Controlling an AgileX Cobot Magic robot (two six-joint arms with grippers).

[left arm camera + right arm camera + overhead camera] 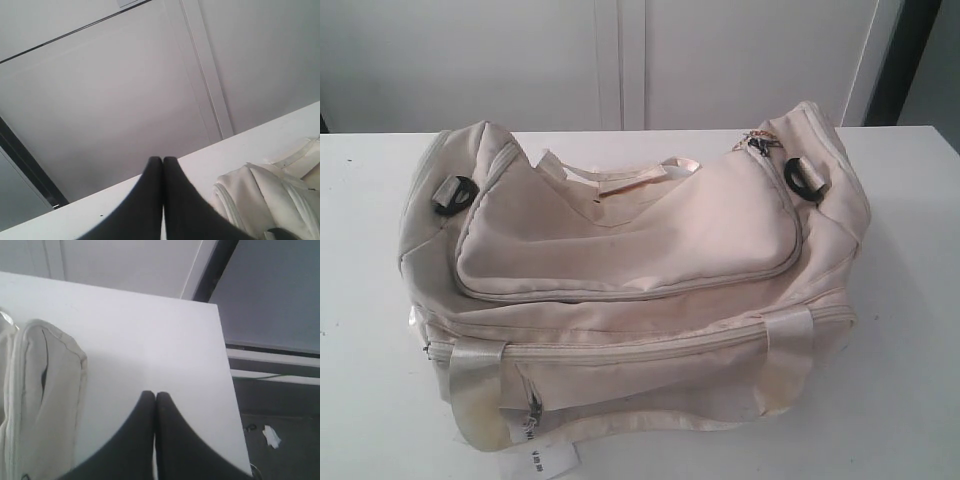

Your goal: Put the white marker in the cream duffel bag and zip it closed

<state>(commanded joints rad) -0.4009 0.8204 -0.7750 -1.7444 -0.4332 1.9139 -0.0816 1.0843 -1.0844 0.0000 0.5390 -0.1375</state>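
Exterior view only: the whole cream duffel bag (630, 290) on the white tabletop (910, 300); neither arm shows here.
Bag's long axis: runs side to side across the exterior view, the right end a little farther back than the left.
Bag's ends: a black strap ring (453, 195) on the left end, another (807, 180) on the right.
Top flap: lies flat, its curved zip line drawn together along the front edge – the zip pulls (760, 143) sit at the far right corner.
Front side: faces the camera, with a paper tag (545, 462) hanging just under the left corner.
White marker: cannot be made out in any view.
Left wrist view only: the left pincer (162, 161), fingers pressed together with nothing between them, aimed across the tabletop's edge toward a pale wall panel (125, 100); one bag end lies just beside it.
Right wrist view only: the right pincer (155, 396), likewise closed tight and empty – over bare tabletop, the bag's other end near it; past the table corner, a white scrap (272, 436) on the floor.
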